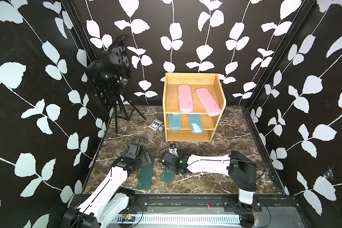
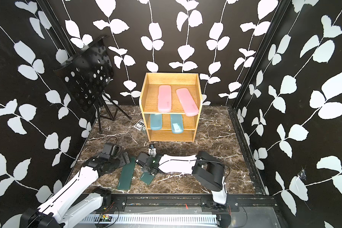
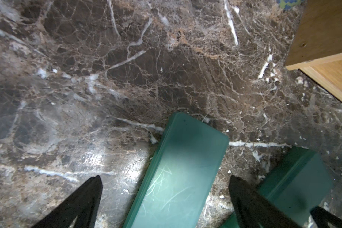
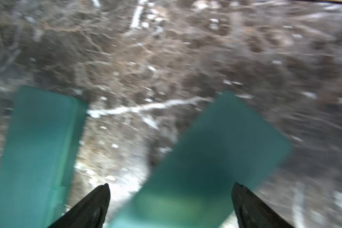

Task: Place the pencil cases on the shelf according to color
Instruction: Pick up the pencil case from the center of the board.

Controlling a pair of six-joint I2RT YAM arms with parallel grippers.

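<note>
Both dark green rectangular pencil cases (image 1: 146, 176) lie in front of the light-wood three-tier shelf (image 1: 192, 79), under your left gripper (image 3: 165, 177) and right gripper (image 4: 171, 185), fingers apart. An off-centre close may skid one into its neighbour.

Top views: mounted high on the robot-base side, facing forward and down. Wide and far, they take in the whole worktop (image 1: 235, 142) up to the shelf (image 1: 192, 79) at the back wall. Both top views cover nearly the same scene.
Left wrist view: close above the worktop, looking past the left tool (image 3: 165, 177); shelf corner at frame edge.
Right wrist view: equally close, blurred, past the right tool (image 4: 171, 185).
Both wrist views share the green cases (image 3: 178, 167).
</note>
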